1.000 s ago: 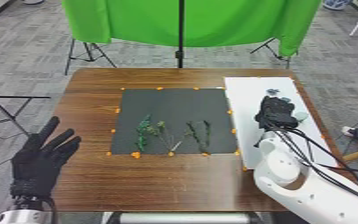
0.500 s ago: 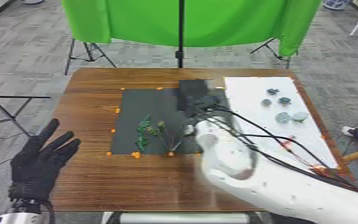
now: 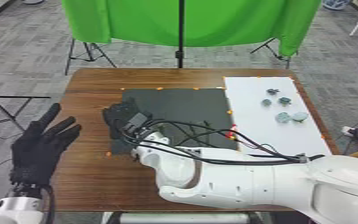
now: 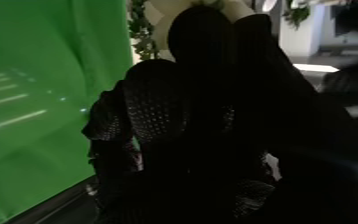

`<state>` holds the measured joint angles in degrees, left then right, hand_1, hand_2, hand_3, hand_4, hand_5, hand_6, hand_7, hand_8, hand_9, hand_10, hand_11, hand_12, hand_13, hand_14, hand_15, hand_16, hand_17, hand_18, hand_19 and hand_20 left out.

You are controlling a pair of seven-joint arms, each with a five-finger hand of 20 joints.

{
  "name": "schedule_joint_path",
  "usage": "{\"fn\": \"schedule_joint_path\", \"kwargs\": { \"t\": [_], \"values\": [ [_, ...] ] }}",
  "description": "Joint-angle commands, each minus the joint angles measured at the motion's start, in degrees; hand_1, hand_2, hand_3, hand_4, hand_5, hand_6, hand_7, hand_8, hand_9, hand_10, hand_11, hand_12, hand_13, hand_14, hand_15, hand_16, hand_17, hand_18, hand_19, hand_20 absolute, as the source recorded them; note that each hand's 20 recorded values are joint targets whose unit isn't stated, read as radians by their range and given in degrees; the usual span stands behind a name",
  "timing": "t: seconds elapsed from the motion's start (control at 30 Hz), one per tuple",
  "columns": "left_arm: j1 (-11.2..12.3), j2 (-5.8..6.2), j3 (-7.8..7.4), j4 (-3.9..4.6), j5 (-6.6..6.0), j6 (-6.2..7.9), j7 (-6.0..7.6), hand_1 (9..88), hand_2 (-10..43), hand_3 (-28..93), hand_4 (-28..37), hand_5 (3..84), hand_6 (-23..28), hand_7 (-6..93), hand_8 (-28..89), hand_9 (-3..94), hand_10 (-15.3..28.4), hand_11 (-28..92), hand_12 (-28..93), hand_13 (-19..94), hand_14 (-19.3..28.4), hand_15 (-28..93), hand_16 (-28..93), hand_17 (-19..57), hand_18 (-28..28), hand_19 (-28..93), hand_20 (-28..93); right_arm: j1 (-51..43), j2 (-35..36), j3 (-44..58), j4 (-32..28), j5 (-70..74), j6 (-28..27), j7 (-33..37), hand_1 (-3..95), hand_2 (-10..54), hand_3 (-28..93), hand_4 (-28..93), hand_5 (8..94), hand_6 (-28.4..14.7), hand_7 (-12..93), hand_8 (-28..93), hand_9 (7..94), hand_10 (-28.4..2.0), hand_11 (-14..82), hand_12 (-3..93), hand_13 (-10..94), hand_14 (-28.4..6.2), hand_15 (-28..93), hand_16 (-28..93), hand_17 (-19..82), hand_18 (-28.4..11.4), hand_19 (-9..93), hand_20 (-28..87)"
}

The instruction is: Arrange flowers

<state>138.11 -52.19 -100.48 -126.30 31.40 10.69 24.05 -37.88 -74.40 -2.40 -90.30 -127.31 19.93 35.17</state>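
Note:
In the head view, my right hand is over the left part of the dark mat; whether it holds anything is hidden. Stems on the mat show partly behind the right arm's cables, and the mat's lower left is covered by hand and arm. Several small blue-green flower pieces lie on the white board at the right. Beside the table's left edge, my left hand has its fingers straight. The right wrist view has the dark glove of my right hand, with pale petal-like shapes beyond it.
Orange markers line the mat's border on the brown table. A green cloth hangs on a black stand behind the table. My right arm crosses the table's near right side.
My right hand has swept left from the white board across the dark mat to its left side, uncovering the flower pieces. My left hand has risen slightly.

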Motion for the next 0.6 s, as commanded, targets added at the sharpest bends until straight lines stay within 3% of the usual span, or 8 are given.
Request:
{"fn": "schedule_joint_path", "kwargs": {
  "t": [0.03, 0.1, 0.13, 0.17, 0.23, 0.33, 0.5, 0.6],
  "values": [
    [-3.9, -4.0, -0.84, 0.69, 2.71, -2.59, -5.64, 15.9, 6.1, 76, -28.3, 30.2, 4.3, 12.1, -10, 30.8, 18.9, 20, 12, 21, 28.2, 46, -6, -11.3, 28.4, 51, 5, -0.5, -0.7, 4.1, 3.6, -1.3, -8.0, -2.7, 56.8, -9.5, 64, -28, 85.2, 4.4, 17, 0, 89.8, -7.5, 30.9, 31.1, 75, -5.8, 71, 21, 29, -21.2, 87, 44],
    [-6.0, -5.7, -0.97, 1.13, 3.84, -3.21, -8.03, 15.9, 6.1, 76, -28.3, 30.1, 4.3, 12.2, -10, 30.8, 18.9, 20, 12, 21, 28.2, 46, -6, -11.3, 28.4, 51, 5, -3.6, -0.9, 8.5, 4.2, -2.6, -11.8, -6.5, 56.4, -9.5, 62, -28, 83.7, 4.9, 16, -1, 89.0, -7.6, 32.0, 30.6, 74, -5.9, 71, 21, 29, -21.2, 87, 45],
    [-6.1, -5.55, -0.85, 1.3, 3.67, -3.14, -7.76, 15.9, 6.1, 76, -28.3, 30.2, 4.4, 12.2, -10, 30.7, 18.9, 20, 12, 21, 28.2, 46, -6, -11.3, 28.4, 51, 5, -4.5, -0.8, 9.7, 4.4, -2.5, -13.0, -9.4, 55.9, -9.5, 61, -28, 82.8, 4.8, 16, -1, 88.3, -7.7, 32.7, 30.3, 73, -5.8, 72, 21, 28, -21.4, 87, 45],
    [-5.6, -4.03, -0.28, 1.43, 2.71, -2.5, -5.49, 15.9, 6.1, 76, -28.3, 30.2, 4.4, 12.2, -10, 30.7, 18.9, 20, 12, 21, 28.3, 46, -6, -11.3, 28.4, 51, 5, -3.2, -0.7, 7.7, 4.4, -2.4, -12.1, -8.2, 55.3, -9.5, 61, -28, 82.2, 4.8, 15, -1, 87.7, -7.7, 33.2, 30.0, 73, -5.9, 72, 21, 28, -21.4, 86, 45],
    [-4.7, -2.57, 0.32, 1.4, 1.69, -1.88, -3.27, 16.0, 6.2, 76, -28.3, 30.2, 4.3, 12.2, -10, 30.7, 18.9, 20, 12, 21, 28.3, 46, -6, -11.3, 28.4, 51, 5, -2.1, -0.3, 5.7, 4.2, -2.4, -11.2, -7.5, 55.0, -9.5, 61, -28, 80.9, 5.0, 15, -2, 87.0, -7.7, 33.7, 29.6, 72, -5.8, 72, 21, 27, -21.2, 86, 46],
    [-3.6, -1.48, 0.85, 1.42, 0.95, -1.62, -1.03, 16.0, 6.2, 76, -28.3, 30.2, 4.4, 12.1, -10, 30.8, 18.9, 20, 12, 21, 28.3, 46, -6, -11.3, 28.4, 51, 5, -1.2, 0.1, 3.8, 3.6, -1.3, -11.3, -5.8, 55.1, -9.5, 60, -28, 80.3, 5.1, 15, -2, 86.5, -7.6, 33.8, 29.4, 72, -5.8, 73, 21, 27, -21.0, 85, 46],
    [-2.6, -1.21, 0.89, 1.37, 0.61, -1.56, -0.01, 16.2, 6.2, 76, -28.3, 30.2, 4.4, 12.2, -10, 30.8, 18.9, 21, 12, 21, 28.2, 46, -6, -11.3, 28.4, 51, 5, -1.3, 0.5, 3.9, 2.9, -0.1, -13.3, -6.5, 54.7, -9.5, 57, -28, 78.2, 5.2, 15, -3, 84.7, -7.9, 34.8, 28.4, 70, -6.3, 73, 20, 26, -21.2, 84, 47],
    [-2.4, -2.28, 0.45, 1.19, 1.25, -2.07, -1.5, 16.2, 6.2, 76, -28.3, 30.2, 4.4, 12.2, -10, 30.8, 18.9, 21, 12, 21, 28.2, 46, -6, -11.2, 28.4, 51, 5, -3.1, 0.6, 6.1, 2.7, -1.0, -15.1, -6.8, 51.0, -9.5, 60, -28, 73.6, 4.8, 16, -4, 82.6, -8.5, 38.1, 25.5, 69, -6.4, 74, 20, 25, -21.4, 84, 49]
  ]
}}
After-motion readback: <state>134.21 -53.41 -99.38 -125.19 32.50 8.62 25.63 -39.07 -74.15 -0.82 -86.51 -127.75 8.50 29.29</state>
